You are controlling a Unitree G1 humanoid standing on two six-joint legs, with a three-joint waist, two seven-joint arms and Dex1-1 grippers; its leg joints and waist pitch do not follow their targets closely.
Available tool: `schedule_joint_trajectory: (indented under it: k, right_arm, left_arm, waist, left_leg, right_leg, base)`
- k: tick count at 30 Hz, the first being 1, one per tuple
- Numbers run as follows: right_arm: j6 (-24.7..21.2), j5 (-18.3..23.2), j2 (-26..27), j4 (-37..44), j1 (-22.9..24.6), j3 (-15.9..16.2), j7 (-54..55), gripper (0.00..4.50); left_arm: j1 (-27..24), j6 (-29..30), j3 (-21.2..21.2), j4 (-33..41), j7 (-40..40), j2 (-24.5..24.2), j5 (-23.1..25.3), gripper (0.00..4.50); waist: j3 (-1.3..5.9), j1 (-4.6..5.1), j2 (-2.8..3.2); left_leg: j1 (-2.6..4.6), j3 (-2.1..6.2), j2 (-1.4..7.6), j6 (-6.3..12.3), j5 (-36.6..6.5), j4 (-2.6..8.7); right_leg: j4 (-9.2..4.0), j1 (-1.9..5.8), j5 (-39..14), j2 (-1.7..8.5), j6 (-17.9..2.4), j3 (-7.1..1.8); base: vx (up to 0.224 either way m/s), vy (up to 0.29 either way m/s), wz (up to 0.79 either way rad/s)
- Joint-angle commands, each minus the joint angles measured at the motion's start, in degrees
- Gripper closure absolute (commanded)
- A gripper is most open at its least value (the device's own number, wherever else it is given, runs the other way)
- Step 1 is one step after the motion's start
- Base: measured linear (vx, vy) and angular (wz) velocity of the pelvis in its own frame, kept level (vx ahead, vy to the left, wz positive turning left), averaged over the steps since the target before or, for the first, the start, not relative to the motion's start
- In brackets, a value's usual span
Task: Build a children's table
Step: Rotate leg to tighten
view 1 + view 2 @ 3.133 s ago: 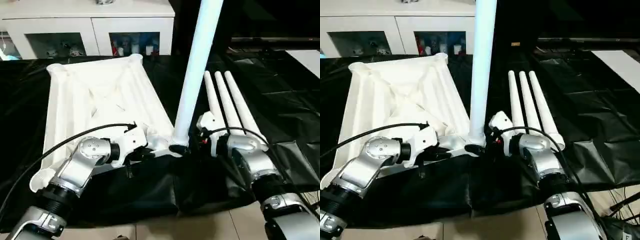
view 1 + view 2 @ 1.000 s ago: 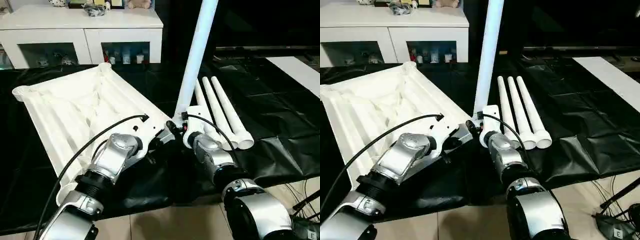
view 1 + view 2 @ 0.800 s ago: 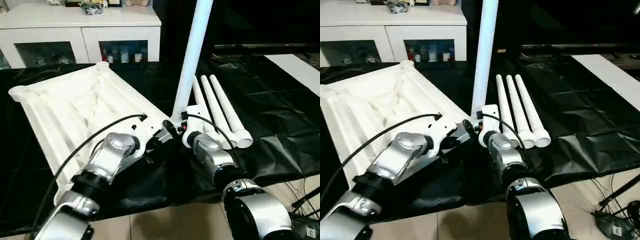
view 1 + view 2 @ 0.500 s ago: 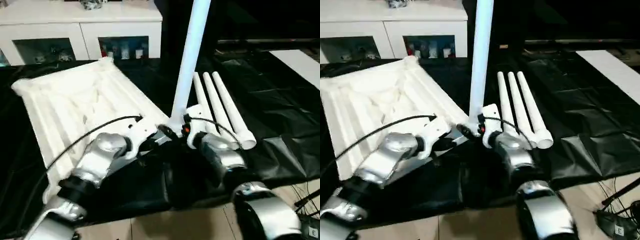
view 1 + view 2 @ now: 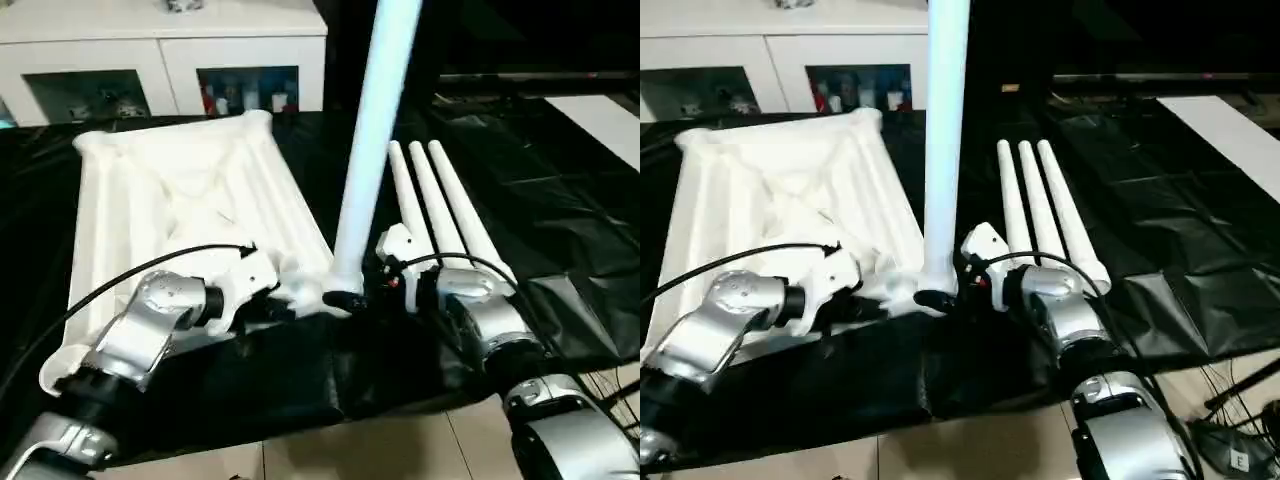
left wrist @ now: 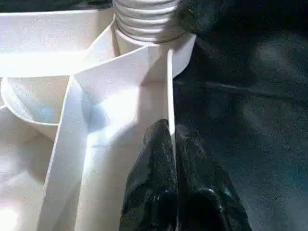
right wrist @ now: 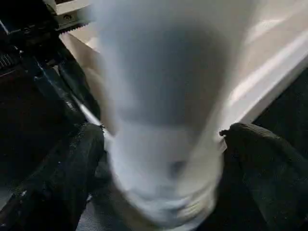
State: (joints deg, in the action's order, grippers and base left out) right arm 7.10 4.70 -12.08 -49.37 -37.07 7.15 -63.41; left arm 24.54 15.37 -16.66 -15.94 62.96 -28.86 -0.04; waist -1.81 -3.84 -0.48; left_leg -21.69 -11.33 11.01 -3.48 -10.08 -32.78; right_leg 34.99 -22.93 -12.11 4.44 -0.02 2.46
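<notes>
Standing upright in the near corner socket of the upturned table top (image 5: pixel 180 190), one leg (image 5: pixel 365 150) is flanked by the spread right hand (image 7: pixel 163 159); a rib is pinched by the left hand (image 6: pixel 173 144).

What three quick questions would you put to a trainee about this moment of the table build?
1. How many loose legs lie side by side beside the tabletop?
2. The left hand is: A) open above the tabletop; B) shut on a thin wall of the tabletop; C) holding one of the loose legs.
3. True or false: the upright leg stands in a far corner of the tabletop, next to the white cabinet.

Key: 1) three; 2) B; 3) false, it stands in the near corner, between the two arms.
</notes>
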Motion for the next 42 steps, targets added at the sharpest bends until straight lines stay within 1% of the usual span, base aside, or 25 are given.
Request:
schedule_joint_trajectory:
  k: [1, 3, 5, 8, 10, 11, 13, 14, 15, 16, 18, 19, 20, 22, 25, 27, 28, 31, 36, 38, 39, 40, 41, 42]
  right_arm:
    - [0.09, 1.04, -0.76, 1.89, 0.66, -0.08, -2.30, 0.06]
    - [-0.29, 1.28, -0.96, 2.04, 0.78, -0.11, -3.53, 0.06]
    - [-0.10, 0.65, -1.36, 1.45, 0.86, 0.32, -4.28, 0.06]
    - [0.22, 0.40, -1.53, 0.77, 0.80, 0.71, -4.48, 0.06]
    - [0.59, 0.12, -1.45, -0.01, 0.60, 0.87, -4.55, 0.31]
    - [0.62, 0.02, -1.34, -0.31, 0.49, 0.83, -4.54, 0.31]
    - [0.60, -0.07, -1.04, -0.73, 0.25, 0.65, -4.36, 0.59]
    - [0.60, -0.07, -1.02, -0.75, 0.24, 0.64, -4.34, 0.59]
    - [0.60, -0.07, -0.91, -0.88, 0.16, 0.61, -4.27, 0.68]
    - [0.62, -0.07, -0.77, -1.07, 0.06, 0.59, -4.18, 0.86]
    - [0.62, -0.05, -0.66, -1.31, -0.01, 0.59, -4.24, 0.94]
    - [0.77, -0.07, -0.61, -1.47, -0.03, 0.60, -4.25, 1.13]
    - [0.84, -0.08, -0.60, -1.54, -0.04, 0.60, -4.22, 1.13]
    - [0.93, 0.06, -0.49, -1.71, -0.09, 0.44, -4.23, 1.39]
    - [1.32, 0.08, -0.30, -2.16, -0.22, 0.21, -4.33, 1.57]
    - [1.40, 0.09, -0.27, -2.17, -0.18, 0.21, -4.36, 1.71]
    - [1.41, 0.11, -0.25, -2.21, -0.18, 0.19, -4.38, 1.74]
    - [1.49, 0.08, -0.23, -2.40, -0.12, 0.16, -4.40, 1.76]
    - [1.70, 0.01, 0.07, -2.66, 0.22, 0.16, -3.98, 1.77]
    - [1.01, 0.40, 0.84, -2.81, 0.45, -0.47, -2.30, 1.77]
    - [0.53, 0.44, 1.51, -3.08, 0.56, -0.92, -0.28, 1.77]
    - [0.45, 0.40, 1.75, -3.21, 0.59, -1.05, 0.50, 1.77]
    - [0.50, -0.13, 3.32, -4.32, 0.81, -1.77, 5.85, 1.78]
    - [0.50, -0.13, 3.32, -4.32, 0.81, -1.77, 5.85, 1.78]
  left_arm:
    - [-1.09, -0.23, -1.80, -0.03, 1.25, -0.15, 0.54, 4.50]
    - [-1.09, -0.22, -1.66, 0.04, 1.53, -0.37, 0.38, 4.50]
    - [-1.03, -0.11, -1.50, 0.07, 1.70, -0.58, 0.18, 4.50]
    - [-0.93, -0.13, -1.45, 0.06, 1.58, -0.72, 0.22, 4.50]
    - [-0.77, -0.29, -1.44, -0.17, 1.51, -0.80, 0.18, 4.50]
    - [-0.67, -0.29, -1.43, -0.31, 1.43, -0.75, 0.17, 4.50]
    - [-0.59, -0.39, -1.42, -0.51, 1.36, -0.67, 0.18, 4.50]
    - [-0.59, -0.40, -1.42, -0.53, 1.35, -0.67, 0.18, 4.50]
    - [-0.59, -0.42, -1.43, -0.56, 1.35, -0.66, 0.17, 4.50]
    - [-0.59, -0.38, -1.45, -0.58, 1.39, -0.66, 0.16, 4.50]
    - [-0.56, -0.36, -1.49, -0.63, 1.39, -0.62, 0.16, 4.50]
    - [-0.56, -0.34, -1.53, -0.64, 1.37, -0.60, 0.16, 4.50]
    - [-0.56, -0.33, -1.55, -0.63, 1.38, -0.60, 0.17, 4.50]
    - [-0.55, -0.33, -1.60, -0.66, 1.49, -0.63, 0.14, 4.50]
    - [-0.50, -0.28, -1.69, -0.75, 1.63, -0.71, 0.15, 4.50]
    - [-0.46, -0.24, -1.70, -0.78, 1.66, -0.71, 0.16, 4.50]
    - [-0.41, -0.23, -1.72, -0.85, 1.69, -0.73, 0.18, 4.50]
    - [-0.20, -0.22, -1.78, -1.08, 1.79, -0.72, 0.27, 4.50]
    - [-0.03, -0.17, -1.70, -1.29, 1.68, -0.59, 0.31, 4.50]
    - [0.09, 0.28, -1.57, -1.66, 0.74, -0.11, 0.54, 4.50]
    - [0.22, 0.54, -1.55, -2.09, -0.17, 0.35, 0.84, 4.50]
    - [0.26, 0.65, -1.54, -2.25, -0.49, 0.53, 0.94, 4.50]
    - [0.63, 1.84, -1.47, -3.34, -2.92, 1.93, 1.62, 4.50]
    - [0.63, 1.84, -1.47, -3.34, -2.92, 1.93, 1.62, 4.50]
  waist:
    - [2.86, -0.21, 0.15]
    - [2.90, -0.41, 0.19]
    - [3.01, -0.50, -0.01]
    - [3.01, -0.65, -0.09]
    - [2.99, -0.76, -0.07]
    - [3.00, -0.75, -0.08]
    - [3.00, -0.80, 0.02]
    - [2.99, -0.77, -0.02]
    - [2.99, -0.79, -0.02]
    - [3.01, -0.78, -0.04]
    - [3.00, -0.83, -0.04]
    - [3.01, -0.83, -0.06]
    - [3.02, -0.86, -0.09]
    - [3.06, -0.96, -0.07]
    - [3.05, -1.04, 0.07]
    - [3.05, -1.04, 0.03]
    - [3.06, -1.04, 0.09]
    - [3.13, -1.07, 0.04]
    - [3.19, -1.06, 0.01]
    - [3.15, -1.05, 0.02]
    - [3.09, -1.00, -0.05]
    - [3.04, -0.94, 0.01]
    - [2.90, -0.88, 0.02]
    - [2.82, -0.71, -0.01]
  left_leg:
    - [1.12, 0.70, 2.64, 4.28, -9.48, 3.36]
    - [1.13, 0.67, 2.62, 4.67, -8.55, 3.26]
    - [1.09, 0.69, 2.58, 4.97, -7.60, 3.14]
    - [1.08, 0.67, 2.52, 5.09, -7.17, 3.06]
    - [1.13, 0.66, 2.53, 5.04, -7.07, 3.02]
    - [1.12, 0.66, 2.52, 5.00, -7.13, 3.00]
    - [1.13, 0.69, 2.56, 4.71, -7.46, 3.00]
    - [1.07, 0.70, 2.53, 4.66, -7.40, 3.00]
    - [1.12, 0.70, 2.56, 4.61, -7.46, 3.00]
    - [1.13, 0.70, 2.55, 4.61, -7.43, 2.97]
    - [1.12, 0.73, 2.56, 4.55, -7.56, 2.98]
    - [1.14, 0.71, 2.54, 4.52, -7.52, 2.94]
    - [1.13, 0.70, 2.52, 4.54, -7.42, 2.92]
    - [1.16, 0.69, 2.53, 4.59, -7.21, 2.86]
    - [1.14, 0.72, 2.52, 4.59, -7.22, 2.84]
    - [1.16, 0.73, 2.53, 4.48, -7.51, 2.85]
    - [1.18, 0.74, 2.53, 4.44, -7.54, 2.86]
    - [1.09, 0.73, 2.46, 4.65, -6.83, 2.73]
    - [1.09, 0.73, 2.44, 4.82, -6.65, 2.64]
    - [1.13, 0.72, 2.46, 4.82, -6.78, 2.67]
    - [1.14, 0.70, 2.47, 4.69, -7.26, 2.72]
    - [1.09, 0.72, 2.47, 4.52, -7.62, 2.76]
    - [1.11, 0.80, 2.52, 3.88, -8.69, 2.91]
    - [1.10, 0.77, 2.46, 3.40, -9.35, 2.92]
  right_leg:
    - [-3.01, 2.50, 0.62, 3.19, -15.91, -2.05]
    - [-2.87, 2.52, 2.02, 3.23, -15.98, -2.04]
    - [-2.71, 2.63, 2.84, 3.29, -16.17, -2.01]
    - [-2.70, 2.66, 2.81, 3.30, -16.26, -2.00]
    - [-2.67, 2.60, 2.56, 3.30, -16.34, -2.00]
    - [-2.66, 2.60, 2.47, 3.29, -16.38, -2.01]
    - [-2.64, 2.61, 2.09, 3.31, -16.51, -1.99]
    - [-2.62, 2.65, 2.21, 3.29, -16.49, -1.99]
    - [-2.60, 2.64, 2.31, 3.29, -16.49, -1.98]
    - [-2.56, 2.64, 2.46, 3.27, -16.50, -1.98]
    - [-2.56, 2.67, 2.23, 3.32, -16.50, -1.97]
    - [-2.54, 2.66, 2.29, 3.28, -16.51, -1.98]
    - [-2.53, 2.68, 2.38, 3.28, -16.50, -1.99]
    - [-2.48, 2.68, 2.66, 3.32, -16.57, -2.01]
    - [-2.42, 2.67, 2.87, 3.29, -16.64, -1.96]
    - [-2.44, 2.67, 2.64, 3.25, -16.62, -1.94]
    - [-2.41, 2.66, 2.61, 3.25, -16.61, -1.94]
    - [-2.29, 2.75, 3.75, 3.23, -16.75, -1.94]
    - [-2.23, 2.78, 3.94, 3.25, -16.88, -1.93]
    - [-2.26, 2.72, 3.69, 3.21, -16.93, -1.92]
    - [-2.33, 2.68, 2.91, 3.23, -16.85, -1.94]
    - [-2.34, 2.66, 2.38, 3.27, -16.79, -1.98]
    - [-2.54, 2.59, 0.53, 3.32, -16.51, -2.02]
    - [-2.64, 2.48, -0.45, 3.34, -16.32, -2.13]
  base:
    - [0.000, 0.000, 0.00]
    - [0.000, 0.000, 0.00]
    - [0.000, 0.000, 0.00]
    - [0.000, 0.000, 0.00]
    - [0.000, 0.000, 0.00]
    - [0.000, 0.000, 0.00]
    - [0.000, 0.000, 0.00]
    - [0.000, 0.000, 0.00]
    - [0.000, 0.000, 0.00]
    - [0.000, 0.000, 0.00]
    - [0.000, 0.000, 0.00]
    - [0.000, 0.000, 0.00]
    - [0.000, 0.000, 0.00]
    - [0.000, 0.000, 0.00]
    - [0.000, 0.000, 0.00]
    - [0.000, 0.000, 0.00]
    - [0.000, 0.000, 0.00]
    - [0.000, 0.000, 0.00]
    - [0.000, 0.000, 0.00]
    - [0.000, 0.000, 0.00]
    - [0.000, 0.000, 0.00]
    - [0.000, 0.000, 0.00]
    - [0.000, 0.000, 0.00]
    - [0.000, 0.000, 0.00]
